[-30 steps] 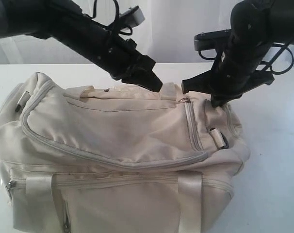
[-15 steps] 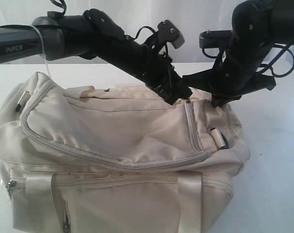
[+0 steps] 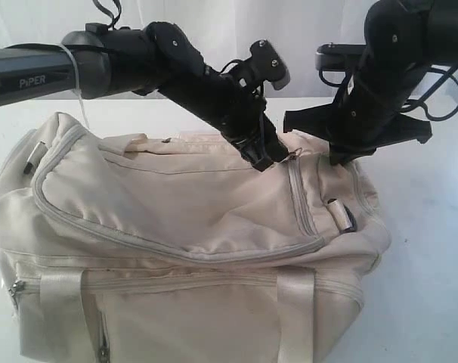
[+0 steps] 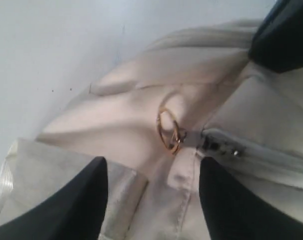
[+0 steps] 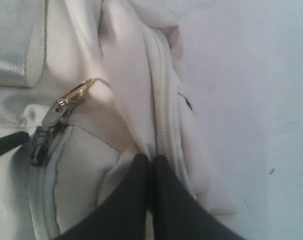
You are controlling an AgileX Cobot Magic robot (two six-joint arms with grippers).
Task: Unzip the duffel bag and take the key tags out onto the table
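Observation:
The cream duffel bag (image 3: pixel 176 219) lies zipped on the white table (image 3: pixel 429 249). Its gold ring zipper pull (image 3: pixel 293 153) sits at the top right end of the bag. My left gripper (image 3: pixel 265 157) reaches across to just left of that pull. In the left wrist view it (image 4: pixel 152 164) is open and empty, the ring pull (image 4: pixel 169 127) lying just ahead of its black fingertips (image 4: pixel 94 172). My right gripper (image 3: pixel 341 157) is down on the bag's right end. In the right wrist view it (image 5: pixel 150 161) is shut on a fold of bag fabric beside the zipper track (image 5: pixel 164 100). The key tags are hidden.
Satin handle straps (image 3: pixel 297 302) hang down the bag's front. A black D-ring (image 3: pixel 348 219) sits on its right end. Bare white tabletop (image 5: pixel 256 110) lies right of the bag. A tip of the left gripper (image 5: pixel 6 142) shows in the right wrist view.
My left gripper has swung right and down over the bag top to the zipper pull, and its jaws have opened. The right gripper has stayed shut at the bag's end.

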